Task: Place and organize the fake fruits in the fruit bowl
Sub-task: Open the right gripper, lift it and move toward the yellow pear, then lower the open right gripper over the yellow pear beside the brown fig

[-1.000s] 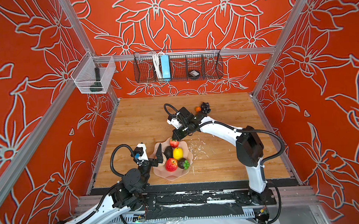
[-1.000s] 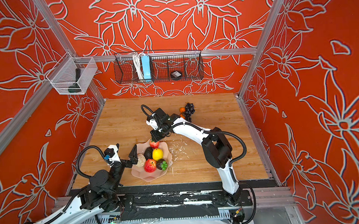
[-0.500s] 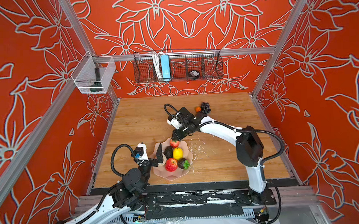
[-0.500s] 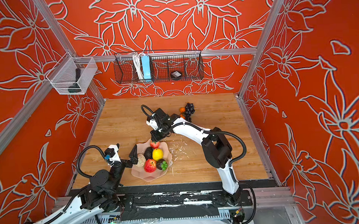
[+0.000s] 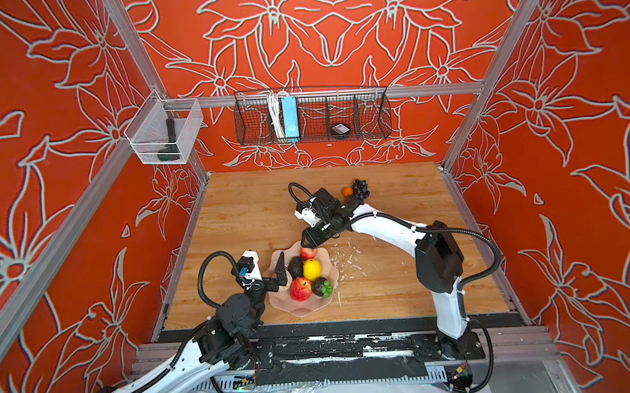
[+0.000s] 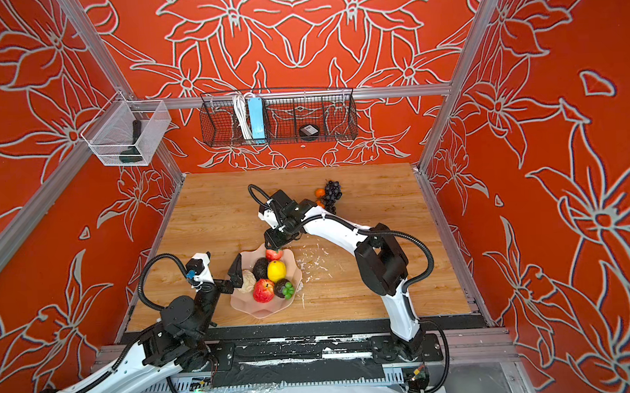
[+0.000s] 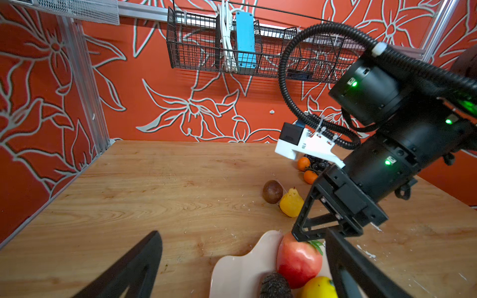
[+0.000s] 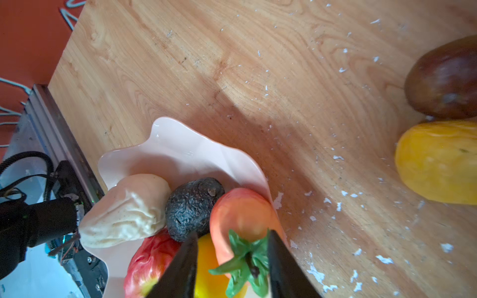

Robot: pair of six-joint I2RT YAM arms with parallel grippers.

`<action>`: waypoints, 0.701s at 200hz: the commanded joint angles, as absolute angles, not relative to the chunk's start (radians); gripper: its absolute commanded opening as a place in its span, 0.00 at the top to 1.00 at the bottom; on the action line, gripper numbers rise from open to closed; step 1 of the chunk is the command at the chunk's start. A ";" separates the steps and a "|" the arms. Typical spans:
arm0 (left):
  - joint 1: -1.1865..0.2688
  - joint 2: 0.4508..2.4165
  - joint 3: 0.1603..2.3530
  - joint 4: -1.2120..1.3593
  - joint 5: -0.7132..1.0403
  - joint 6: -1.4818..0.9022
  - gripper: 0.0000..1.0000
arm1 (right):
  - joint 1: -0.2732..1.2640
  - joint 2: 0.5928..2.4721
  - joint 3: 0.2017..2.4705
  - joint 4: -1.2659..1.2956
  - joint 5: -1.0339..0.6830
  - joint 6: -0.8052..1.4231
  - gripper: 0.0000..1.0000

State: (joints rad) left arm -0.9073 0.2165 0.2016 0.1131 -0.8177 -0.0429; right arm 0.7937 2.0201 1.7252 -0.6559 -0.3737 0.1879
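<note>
The strawberry (image 8: 242, 214) lies in the fruit bowl (image 5: 300, 309) at its far rim, leafy cap up, pressed against the avocado (image 8: 192, 206); my right gripper (image 8: 232, 233) hangs directly over it, jaws parted to either side of the green cap, gripping nothing that I can see; I judge this fruit delivered.

The next pick, I think, lies beyond the bowl's far side: a yellow pear (image 7: 291, 205) and a dark brown round fruit (image 7: 272, 191) sit just beside each other on the table, near the rim and under my right wrist; whether the pear stands or lies I cannot tell; two small oranges (image 7: 303, 163) and the grape bunch (image 5: 360, 189) lie farther off, far right.

All are nearer my right arm; my left gripper (image 5: 282, 269), spread wide at the bowl's near-left edge beside the beige fruit (image 8: 129, 209), is worse placed.
</note>
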 commanded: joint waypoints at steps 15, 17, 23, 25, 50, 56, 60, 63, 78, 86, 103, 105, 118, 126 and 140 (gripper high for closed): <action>-0.891 0.251 0.227 0.111 -0.825 -0.092 0.02 | 0.793 1.945 1.729 -0.688 -0.303 0.166 0.40; -0.891 0.253 0.227 0.110 -0.823 -0.093 0.02 | 0.793 1.943 1.729 -0.690 -0.299 0.166 0.39; -0.889 0.258 0.231 0.105 -0.817 -0.097 0.02 | 0.792 1.934 1.729 -0.698 -0.293 0.165 0.39; -0.888 0.260 0.231 0.103 -0.816 -0.099 0.02 | 0.792 1.931 1.729 -0.702 -0.292 0.164 0.38; -0.864 0.294 0.267 0.011 -0.824 -0.160 0.02 | 0.792 1.839 1.701 -0.755 -0.261 0.164 0.35; -0.853 0.305 0.280 -0.017 -0.827 -0.185 0.02 | 0.792 1.803 1.675 -0.754 -0.241 0.161 0.33; -0.845 0.314 0.288 -0.033 -0.825 -0.200 0.02 | 0.793 1.776 1.656 -0.751 -0.225 0.160 0.32; -0.838 0.318 0.292 -0.041 -0.816 -0.208 0.02 | 0.792 1.756 1.638 -0.746 -0.211 0.159 0.32; -0.802 0.351 0.309 -0.068 -0.767 -0.242 0.02 | 0.790 1.655 1.553 -0.710 -0.131 0.156 0.29; -0.785 0.366 0.315 -0.076 -0.733 -0.256 0.02 | 0.787 1.607 1.508 -0.683 -0.092 0.151 0.29; -0.769 0.396 0.328 -0.080 -0.701 -0.268 0.02 | 0.759 1.543 1.427 -0.626 -0.058 0.154 0.28; -0.769 0.398 0.329 -0.081 -0.702 -0.270 0.02 | 0.753 1.538 1.420 -0.620 -0.060 0.156 0.27; -0.767 0.406 0.337 -0.090 -0.706 -0.269 0.02 | 0.716 1.531 1.390 -0.592 -0.075 0.163 0.29; -0.767 0.402 0.338 -0.096 -0.709 -0.270 0.02 | 0.698 1.541 1.383 -0.579 -0.070 0.164 0.30; -0.766 0.383 0.333 -0.104 -0.714 -0.271 0.02 | 0.676 1.578 1.394 -0.564 -0.076 0.164 0.31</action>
